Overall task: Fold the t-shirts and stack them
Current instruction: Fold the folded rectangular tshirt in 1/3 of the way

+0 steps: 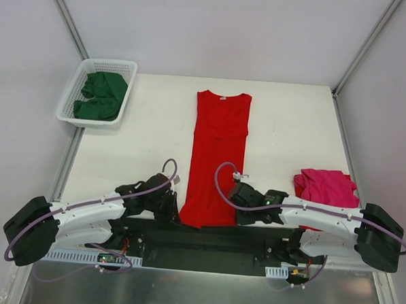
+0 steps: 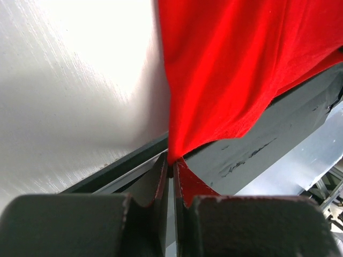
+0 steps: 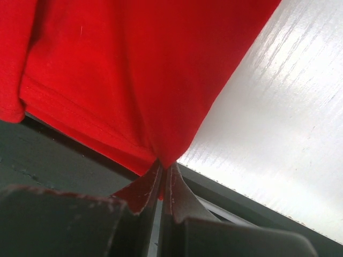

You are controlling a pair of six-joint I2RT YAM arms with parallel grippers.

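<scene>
We see the red t-shirt [image 1: 216,159] lying flat in the middle of the tabletop [image 1: 286,122]. It makes a long narrow strip, and we can see no sleeves standing out at its sides. Its long axis runs from the near edge to the far edge. The collar points to the far edge, and the hem lies at the near edge, between the two arms.

The left gripper [image 1: 174,215] is at the left corner of the hem. In the left wrist view its fingers [image 2: 161,179] are pressed together and pinch the tip of the red cloth, which rises from them like a small tent. The right gripper [image 1: 235,207] is at the right corner of the hem. In the right wrist view its fingers [image 3: 177,187] are also pressed together, with a pinch of red cloth between them. In both wrist views the pinched corner is above the dark strip at the near edge of the tabletop.

The pink t-shirt [image 1: 327,187] lies bunched near the right edge, just beside the right arm. The green t-shirts [image 1: 102,96] lie crumpled in the white basket [image 1: 129,70] at the far left corner, well apart from the red one.
</scene>
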